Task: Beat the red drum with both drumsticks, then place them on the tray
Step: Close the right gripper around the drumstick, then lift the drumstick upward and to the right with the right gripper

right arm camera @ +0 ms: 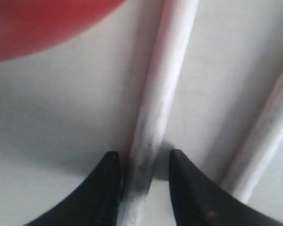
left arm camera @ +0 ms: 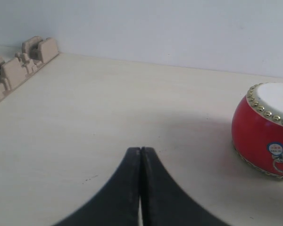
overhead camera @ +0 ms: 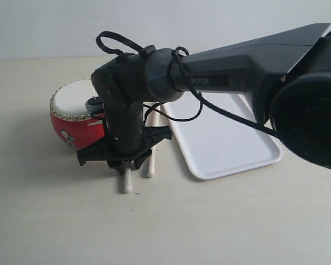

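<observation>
The red drum (overhead camera: pixel 77 122) with its cream skin stands at the left of the table, and the left wrist view shows it too (left arm camera: pixel 260 134). Two pale drumsticks lie side by side on the table between the drum and the white tray (overhead camera: pixel 231 146). My right gripper (overhead camera: pixel 124 165) is lowered over the nearer drumstick (overhead camera: pixel 126 182). Its jaws stand open on either side of that stick (right arm camera: pixel 162 89), right gripper (right arm camera: pixel 141 157), with a gap on one side. The second drumstick (right arm camera: pixel 264 136) lies beside it. My left gripper (left arm camera: pixel 141 149) is shut and empty, high over bare table away from the drum.
The right arm (overhead camera: pixel 237 69) reaches across from the right, hiding part of the drum and the sticks' far ends. Beige blocks (left arm camera: pixel 19 63) line the table's edge in the left wrist view. A pale wall runs behind the table.
</observation>
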You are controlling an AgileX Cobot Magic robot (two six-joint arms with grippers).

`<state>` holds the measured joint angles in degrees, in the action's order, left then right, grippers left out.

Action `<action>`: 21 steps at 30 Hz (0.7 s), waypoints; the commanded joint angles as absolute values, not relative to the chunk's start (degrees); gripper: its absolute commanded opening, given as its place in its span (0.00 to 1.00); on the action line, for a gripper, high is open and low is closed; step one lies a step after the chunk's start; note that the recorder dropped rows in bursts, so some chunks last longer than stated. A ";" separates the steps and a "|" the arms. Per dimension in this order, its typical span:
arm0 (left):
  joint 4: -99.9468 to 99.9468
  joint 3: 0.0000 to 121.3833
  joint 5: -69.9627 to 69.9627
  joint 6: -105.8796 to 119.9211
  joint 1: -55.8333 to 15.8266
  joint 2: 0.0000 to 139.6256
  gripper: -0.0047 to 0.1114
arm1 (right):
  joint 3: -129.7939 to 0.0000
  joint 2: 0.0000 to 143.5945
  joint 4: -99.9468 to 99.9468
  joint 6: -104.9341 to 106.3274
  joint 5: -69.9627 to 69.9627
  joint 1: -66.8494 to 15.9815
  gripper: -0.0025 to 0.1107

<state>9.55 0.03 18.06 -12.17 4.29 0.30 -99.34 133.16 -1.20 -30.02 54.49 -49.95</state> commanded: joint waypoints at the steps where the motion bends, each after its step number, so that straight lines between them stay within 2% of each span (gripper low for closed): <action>1: 9.81 0.00 17.89 -12.35 4.01 0.00 0.04 | -99.71 133.92 -1.51 -30.12 54.71 -50.01 0.15; 3: 9.81 0.00 17.89 -12.35 4.01 0.00 0.04 | -99.71 133.92 -1.51 -30.12 55.23 -50.01 0.02; 13: 9.81 0.00 17.89 -12.35 4.01 0.00 0.04 | -99.71 130.14 -3.04 -34.83 59.09 -50.01 0.02; 21: 9.81 0.00 17.89 -12.35 4.01 0.00 0.04 | -99.71 117.51 -5.63 -36.42 62.83 -50.01 0.02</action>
<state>9.55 0.03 18.06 -12.17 4.29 0.30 -99.50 122.83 -4.48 -36.31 61.44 -49.95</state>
